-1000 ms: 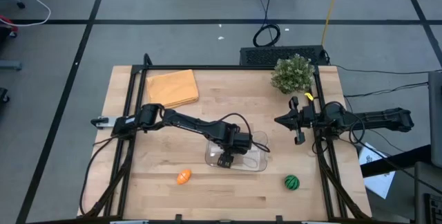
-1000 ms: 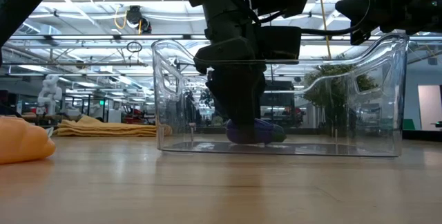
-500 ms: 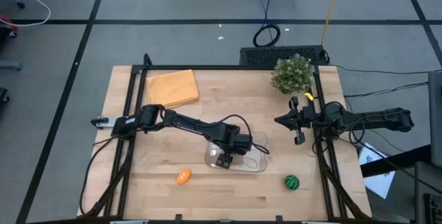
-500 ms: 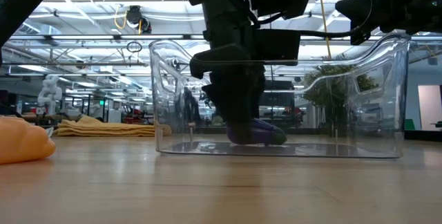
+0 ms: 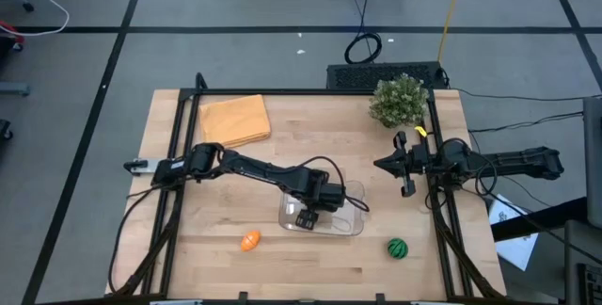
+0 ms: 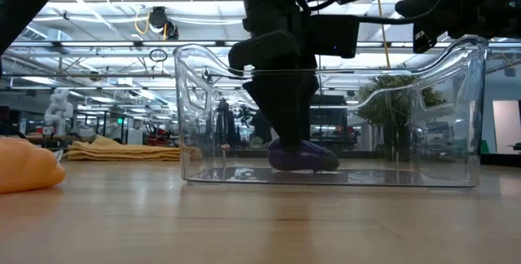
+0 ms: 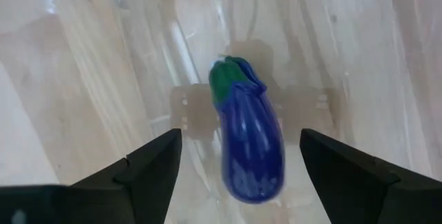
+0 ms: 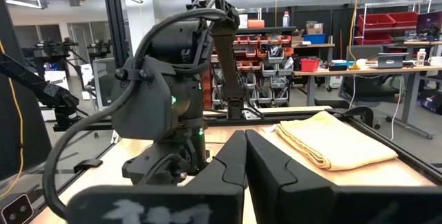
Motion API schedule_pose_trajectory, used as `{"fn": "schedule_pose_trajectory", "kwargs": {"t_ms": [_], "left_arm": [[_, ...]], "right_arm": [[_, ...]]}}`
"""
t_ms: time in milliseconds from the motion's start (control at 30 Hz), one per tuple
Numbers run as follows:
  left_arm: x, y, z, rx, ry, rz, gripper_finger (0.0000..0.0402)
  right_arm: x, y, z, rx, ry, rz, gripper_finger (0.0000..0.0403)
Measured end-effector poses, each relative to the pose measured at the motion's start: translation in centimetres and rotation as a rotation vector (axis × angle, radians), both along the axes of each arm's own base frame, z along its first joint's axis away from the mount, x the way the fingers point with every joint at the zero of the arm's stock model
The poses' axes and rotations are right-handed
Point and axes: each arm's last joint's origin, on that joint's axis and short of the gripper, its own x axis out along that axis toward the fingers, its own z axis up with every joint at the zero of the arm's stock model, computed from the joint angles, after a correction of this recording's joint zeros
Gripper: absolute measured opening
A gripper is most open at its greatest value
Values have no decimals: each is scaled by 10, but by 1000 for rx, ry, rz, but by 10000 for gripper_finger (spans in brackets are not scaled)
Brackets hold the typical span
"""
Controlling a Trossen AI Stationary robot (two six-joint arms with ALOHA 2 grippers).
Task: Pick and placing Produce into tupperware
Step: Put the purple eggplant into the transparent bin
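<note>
We judge the first placement done: the purple elongated toy eggplant (image 7: 248,137) lies loose on the floor of the clear shallow plastic tupperware (image 5: 350,220), near the table's front middle. Our left gripper (image 7: 238,165) straddles it with fingers spread wide, holding nothing. Next, we should lift clear and reach left for the orange toy piece (image 5: 249,241); the green striped round piece (image 5: 397,248) waits right. The left wrist view and the low view show the release. Our right gripper (image 5: 406,175) idles closed, far right.

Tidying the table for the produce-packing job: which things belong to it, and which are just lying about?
Belong:
- purple eggplant, in the container
- clear container
- orange carrot piece
- green striped piece
- left claw, open over the eggplant

Lying about:
- folded orange cloth
- bushy green plant
</note>
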Motion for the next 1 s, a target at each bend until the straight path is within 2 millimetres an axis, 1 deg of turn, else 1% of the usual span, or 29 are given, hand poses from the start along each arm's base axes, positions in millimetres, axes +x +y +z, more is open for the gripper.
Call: {"fn": "schedule_pose_trajectory", "kwargs": {"t_ms": [367, 667, 800, 1000], "left_arm": [[1, 0, 13, 16, -2, 6, 301], [1, 0, 13, 24, -3, -10, 297], [1, 1, 13, 72, -10, -11, 264], [1, 2, 13, 74, -10, -12, 182]], "right_arm": [[0, 0, 0, 0, 0, 0, 0], [0, 0, 0, 0, -1, 0, 0], [0, 0, 0, 0, -1, 0, 0], [0, 0, 0, 0, -1, 0, 0]]}}
